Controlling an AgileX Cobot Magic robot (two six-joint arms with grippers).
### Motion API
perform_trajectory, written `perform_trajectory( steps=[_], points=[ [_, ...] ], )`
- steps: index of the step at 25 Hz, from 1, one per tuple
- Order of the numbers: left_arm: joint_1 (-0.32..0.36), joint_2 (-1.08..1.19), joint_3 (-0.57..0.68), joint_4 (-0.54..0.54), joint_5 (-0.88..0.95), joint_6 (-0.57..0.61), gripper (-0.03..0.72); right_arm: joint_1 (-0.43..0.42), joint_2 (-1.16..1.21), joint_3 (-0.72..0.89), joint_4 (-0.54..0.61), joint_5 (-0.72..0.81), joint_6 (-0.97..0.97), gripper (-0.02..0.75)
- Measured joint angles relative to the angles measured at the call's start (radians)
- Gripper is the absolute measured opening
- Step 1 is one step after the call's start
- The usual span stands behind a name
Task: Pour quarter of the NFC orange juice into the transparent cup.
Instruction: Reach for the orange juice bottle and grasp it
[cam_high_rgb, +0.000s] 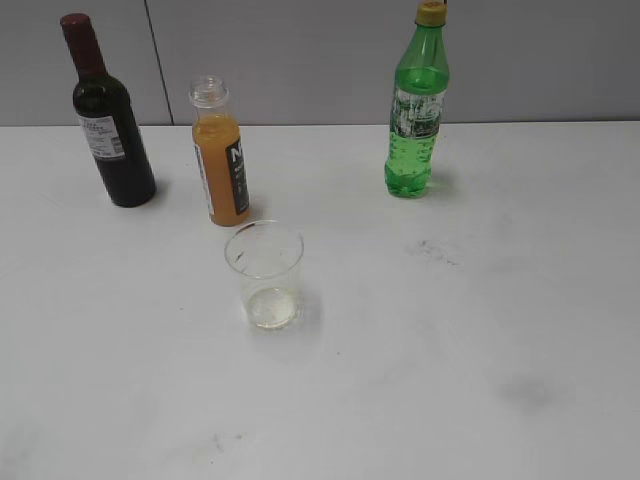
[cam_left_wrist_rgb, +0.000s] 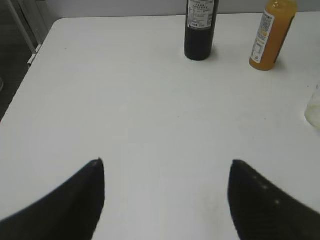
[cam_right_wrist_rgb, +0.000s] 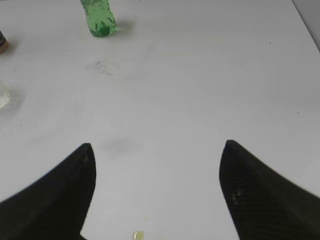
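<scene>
Juice and cup wait, both hands free

Juice (cam_high_rgb: 222, 155) stands upright on the table (cam_high_rgb: 480, 330), uncapped, about three quarters full. The cup (cam_high_rgb: 265, 272) stands just in front of it, near but not touching, with only a little pale liquid at the bottom. The left hand (cam_left_wrist_rgb: 165, 172) hangs over bare table with fingers spread wide and nothing between them; the juice is far ahead of it, to the right. The right hand (cam_right_wrist_rgb: 157, 152) is also spread and holds nothing, well away from both things.

Probably the task has not begun. The main risk is the light cup: a hand passing low to reach the juice behind it could push it over. The open neck means any hard grip or quick tilt may spill juice, and a quarter is easy to overshoot.

A wine bottle (cam_high_rgb: 108, 120) stands to the left of the juice, near enough to crowd a hand that comes from that side. A green bottle (cam_high_rgb: 415, 110) stands well apart on the right, not in the way.
</scene>
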Motion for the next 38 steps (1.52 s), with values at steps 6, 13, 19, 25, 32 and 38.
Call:
perform_trajectory(
  steps=[6, 13, 19, 25, 32, 38],
  points=[
    [0.000, 0.000, 0.002, 0.000, 0.002, 0.000, 0.584, 0.000, 0.000, 0.012, 0.002, -0.017, 0.000, 0.590],
    [0.000, 0.000, -0.005, -0.004, -0.037, 0.000, 0.582, 0.000, 0.000, 0.012, 0.002, -0.020, 0.000, 0.590],
    [0.000, 0.016, -0.013, -0.080, -0.132, 0.000, 0.582, 0.000, 0.000, 0.012, 0.005, -0.021, 0.000, 0.590],
    [0.000, 0.096, -0.013, -0.087, -0.282, 0.005, 0.582, 0.000, 0.000, 0.012, 0.006, -0.021, 0.000, 0.590],
    [0.000, 0.228, -0.013, -0.091, -0.569, 0.005, 0.584, 0.000, 0.000, 0.012, 0.006, -0.021, 0.000, 0.590],
    [0.000, 0.402, -0.013, -0.091, -0.773, 0.005, 0.585, 0.000, 0.000, 0.012, 0.006, -0.022, 0.000, 0.590]
  ],
)
